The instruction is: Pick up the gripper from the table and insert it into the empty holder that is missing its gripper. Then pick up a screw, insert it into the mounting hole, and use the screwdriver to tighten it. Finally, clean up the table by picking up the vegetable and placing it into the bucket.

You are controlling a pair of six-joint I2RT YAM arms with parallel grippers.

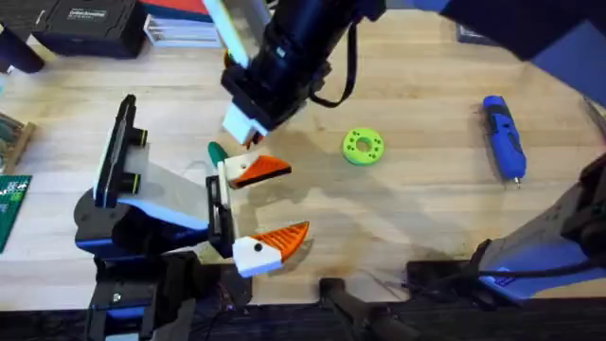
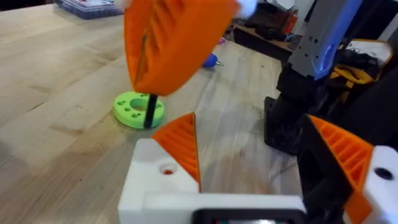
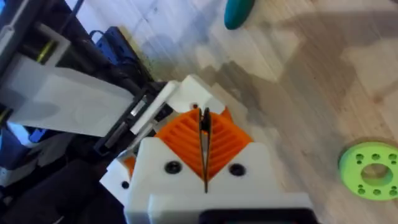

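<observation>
A: Overhead view first, near side. How does the left gripper stand?

B: It lies low over the table, and its two white fingers with orange pads are spread wide, with nothing between them. The left wrist view shows the same gap.

A: And the right gripper?

B: It reaches across to the left half and hangs just beyond the farther finger of the left one. In the right wrist view its pads are pressed together on a thin black pin. The left wrist view shows this pin sticking down out of the pads.

A: Where is the vegetable?

B: It is on the table, just left of the right gripper, and nobody touches it.

A: Farther things?

B: A lime-green disc lies near the middle. The screwdriver lies alone, well apart on the right.
</observation>
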